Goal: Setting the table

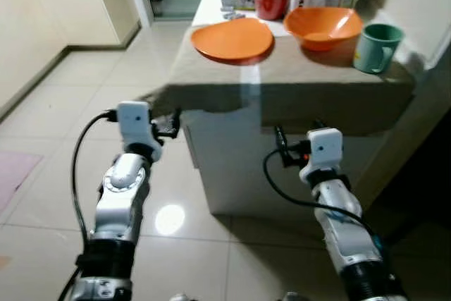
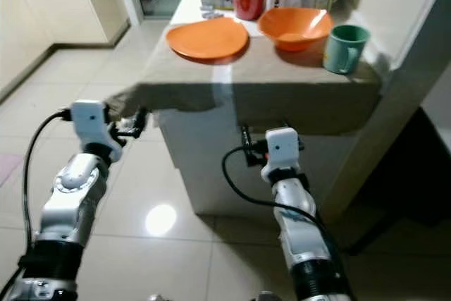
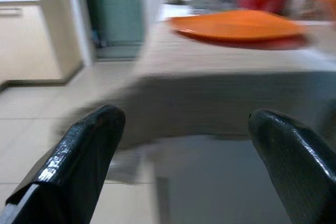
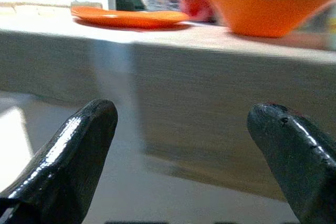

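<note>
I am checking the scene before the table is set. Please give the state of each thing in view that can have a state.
Orange plate: flat on the tablecloth, nothing on it.
Orange bowl: upright, looks empty.
Green mug: upright near the table's edge, contents hidden.
Red container: upright behind the plate.
Left gripper: open, below the table's edge, holding nothing.
Right gripper: open, below the table's edge, holding nothing.

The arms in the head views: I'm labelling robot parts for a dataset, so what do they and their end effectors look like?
Both arms are silver metal with rounded joints, dark near the base. A white boxy module caps the left wrist and the right wrist. A black cable loops beside each arm. The left end effector and right end effector each have two glossy black, rounded fingers.
</note>
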Controlling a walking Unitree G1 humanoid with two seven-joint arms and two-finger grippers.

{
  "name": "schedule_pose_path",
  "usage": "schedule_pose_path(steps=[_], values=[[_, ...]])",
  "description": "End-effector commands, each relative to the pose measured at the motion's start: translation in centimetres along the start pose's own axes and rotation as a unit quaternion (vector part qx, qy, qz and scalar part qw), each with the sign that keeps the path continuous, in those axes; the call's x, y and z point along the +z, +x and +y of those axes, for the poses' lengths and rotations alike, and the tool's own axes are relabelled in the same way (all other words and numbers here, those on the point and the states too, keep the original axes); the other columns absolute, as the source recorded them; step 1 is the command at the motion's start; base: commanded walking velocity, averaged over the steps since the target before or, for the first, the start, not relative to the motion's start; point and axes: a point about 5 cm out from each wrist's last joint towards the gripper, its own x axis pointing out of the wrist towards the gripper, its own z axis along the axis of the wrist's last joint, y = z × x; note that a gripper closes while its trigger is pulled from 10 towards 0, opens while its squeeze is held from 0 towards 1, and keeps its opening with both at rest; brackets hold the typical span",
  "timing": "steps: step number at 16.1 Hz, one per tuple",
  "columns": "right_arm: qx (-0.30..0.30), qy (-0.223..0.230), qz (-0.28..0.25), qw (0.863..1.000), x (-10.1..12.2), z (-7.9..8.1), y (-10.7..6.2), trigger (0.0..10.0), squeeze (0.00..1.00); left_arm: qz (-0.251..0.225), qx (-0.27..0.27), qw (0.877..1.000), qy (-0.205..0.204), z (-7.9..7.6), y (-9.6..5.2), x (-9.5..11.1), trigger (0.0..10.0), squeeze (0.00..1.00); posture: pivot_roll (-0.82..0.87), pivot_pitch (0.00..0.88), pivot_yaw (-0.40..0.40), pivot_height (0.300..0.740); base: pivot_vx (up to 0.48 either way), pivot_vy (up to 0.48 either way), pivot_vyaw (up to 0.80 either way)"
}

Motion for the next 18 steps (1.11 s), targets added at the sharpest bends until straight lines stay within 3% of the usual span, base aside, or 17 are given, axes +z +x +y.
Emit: schedule_pose_path(steps=[1, 4, 9, 14, 18], values=[[0.001, 0.003, -0.016, 1.000, 0.8, 0.2, 0.3, 10.0, 0.00, -0.004, 0.009, 1.000, 0.010, 0.6, 0.3, 0.5, 10.0, 0.00, -0.14, 0.000, 0.094, 0.731, 0.000, -0.458, 0.00], [0.002, 0.003, -0.016, 1.000, 0.8, 0.3, 0.3, 10.0, 0.00, -0.005, 0.007, 1.000, 0.010, 0.5, 0.4, 0.5, 10.0, 0.00, -0.14, 0.000, 0.094, 0.731, 0.000, -0.451, 0.00], [0.007, -0.001, -0.025, 1.000, 1.2, 0.5, 0.4, 10.0, 0.00, -0.013, 0.011, 1.000, 0.011, 0.4, 0.7, 0.8, 10.0, 0.00, -0.14, 0.000, 0.094, 0.731, 0.000, 0.000, 0.00], [-0.002, -0.014, -0.070, 0.997, 2.6, 0.4, 0.4, 10.0, 0.00, -0.042, 0.002, 0.999, 0.021, 0.2, 0.5, 1.7, 10.0, 0.00, -0.14, 0.000, 0.096, 0.731, 0.000, 0.000, 0.00], [-0.025, -0.006, -0.061, 0.998, 2.4, -0.4, 0.5, 10.0, 0.00, -0.051, 0.015, 0.999, 0.006, 0.9, 0.2, 2.0, 10.0, 0.00, -0.15, 0.000, 0.097, 0.731, 0.000, 0.000, 0.00]])
